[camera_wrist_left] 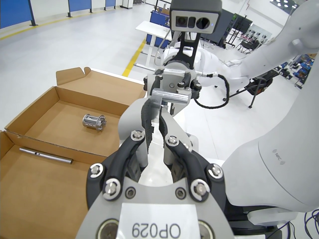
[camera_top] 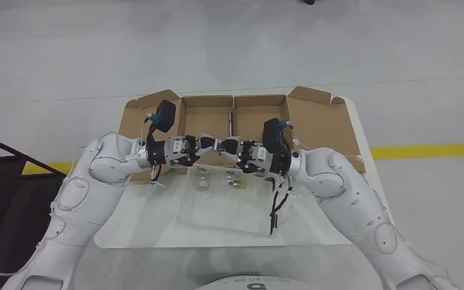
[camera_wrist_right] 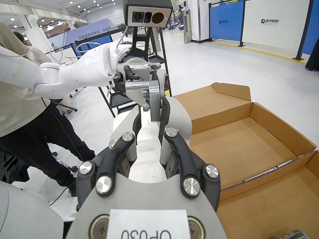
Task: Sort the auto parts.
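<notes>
Pinching L-shaped metal bracket (camera_wrist_left: 170,97) in left gripper (camera_wrist_left: 155,108) jaws, mid-air over white table (camera_top: 145,217), just in front of cardboard box (camera_wrist_left: 62,115). Meeting it tip to tip with right gripper (camera_wrist_right: 150,118), jaws spread either side of bracket's flat plate. Inside box: ribbed metal sleeve (camera_wrist_left: 94,122) and steel rod (camera_wrist_left: 46,155), in adjoining compartments.

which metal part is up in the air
The L-shaped bracket, between the left pincer and right pincer; the rod and slotted cylinder lie in the cardboard box.
</notes>
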Tool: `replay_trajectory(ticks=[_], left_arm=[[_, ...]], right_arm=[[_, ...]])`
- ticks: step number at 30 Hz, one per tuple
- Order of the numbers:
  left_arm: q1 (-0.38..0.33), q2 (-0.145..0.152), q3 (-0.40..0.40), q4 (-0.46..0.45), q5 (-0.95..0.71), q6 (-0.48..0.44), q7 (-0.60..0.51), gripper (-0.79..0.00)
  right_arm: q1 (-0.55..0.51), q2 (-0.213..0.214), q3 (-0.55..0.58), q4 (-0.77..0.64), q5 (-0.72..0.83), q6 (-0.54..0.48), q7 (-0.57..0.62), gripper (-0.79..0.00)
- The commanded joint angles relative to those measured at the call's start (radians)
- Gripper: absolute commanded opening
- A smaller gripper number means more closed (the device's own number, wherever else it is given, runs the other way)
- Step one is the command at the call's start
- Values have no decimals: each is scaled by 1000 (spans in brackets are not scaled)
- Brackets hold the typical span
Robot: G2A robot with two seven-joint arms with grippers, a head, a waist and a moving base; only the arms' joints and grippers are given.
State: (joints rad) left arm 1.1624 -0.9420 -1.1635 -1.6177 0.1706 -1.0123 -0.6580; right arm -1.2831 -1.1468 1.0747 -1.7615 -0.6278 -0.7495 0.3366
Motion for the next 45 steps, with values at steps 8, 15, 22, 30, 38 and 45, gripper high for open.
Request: replay_trajectory(ticks=[8, 15, 22, 30, 38, 45], left_arm=[[-3, 8, -23, 24, 1, 0, 36, -785], [-21, 12, -67, 148, 64, 43, 86, -785], [-105, -12, -4, 269, 177, 131, 132, -785], [-251, -60, 119, 477, 327, 233, 196, -785], [-423, -158, 327, 733, 391, 363, 165, -785], [-516, -250, 457, 910, 419, 400, 195, -785]], right_arm=[[5, 5, 40, 6, 24, 20, -26, -123], [-28, 15, 121, -9, 43, 20, -89, -9], [-65, 20, 167, -26, 48, 24, -138, 0], [-105, 23, 194, -53, 36, 23, -175, 0], [-105, 23, 194, -53, 36, 23, -175, 0], [-105, 23, 194, -53, 36, 23, -175, 0]])
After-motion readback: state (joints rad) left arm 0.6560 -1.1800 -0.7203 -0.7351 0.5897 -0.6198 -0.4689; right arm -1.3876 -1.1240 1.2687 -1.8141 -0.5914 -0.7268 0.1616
